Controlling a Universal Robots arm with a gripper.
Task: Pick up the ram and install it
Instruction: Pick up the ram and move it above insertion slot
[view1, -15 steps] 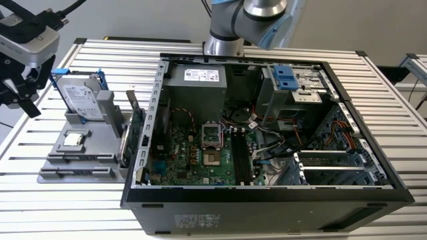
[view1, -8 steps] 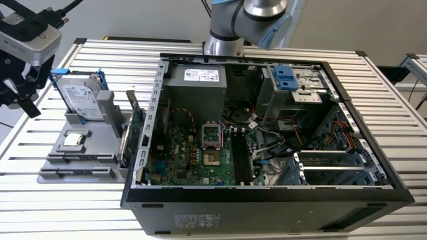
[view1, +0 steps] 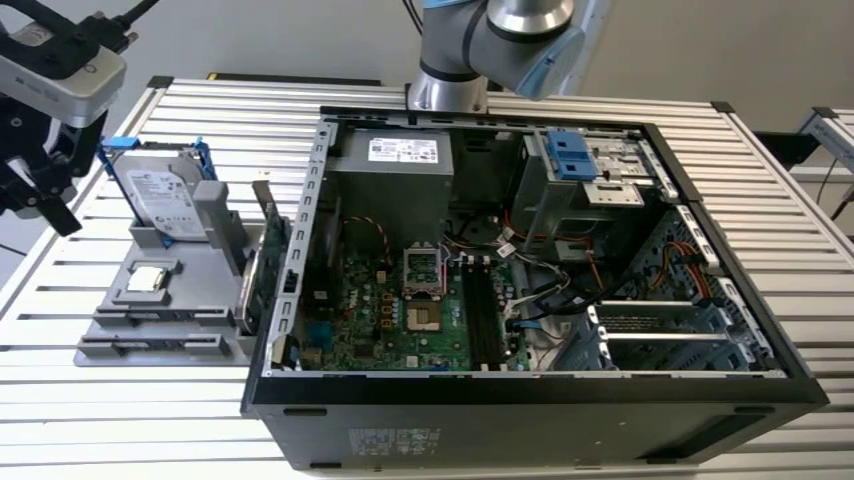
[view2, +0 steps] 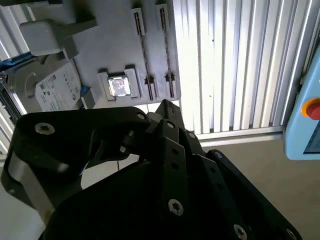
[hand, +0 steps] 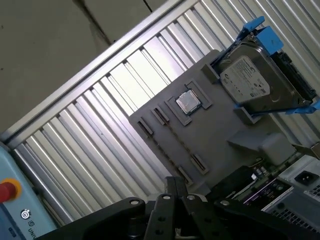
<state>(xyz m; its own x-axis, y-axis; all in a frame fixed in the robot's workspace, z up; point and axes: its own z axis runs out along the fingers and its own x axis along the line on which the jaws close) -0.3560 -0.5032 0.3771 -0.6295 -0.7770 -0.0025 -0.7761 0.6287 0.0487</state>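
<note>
My black gripper (hand: 174, 181) hangs above the flat grey plastic tray (hand: 215, 135), fingertips pressed together, away from the tray's silver blue-railed hard drive (hand: 250, 82). The ram is in the tray's long, narrow holders.

**Camera arrangement.** Exterior view: a camera set high and well back from the gripper (view1: 47, 205). It looks obliquely down on the slatted table (view1: 80, 400), with the open computer case (view1: 534, 395) central and the grey fixture tray (view1: 174, 315) near the gripper, at the exterior view's left. Both wrist views: cameras sit close behind the gripper (view2: 167, 106) (hand: 175, 182) on opposing sides of it, aimed past it and down onto the tray. All three views share the tray, its hard drive (view1: 167, 200) and its processor chip (hand: 188, 101).
</note>
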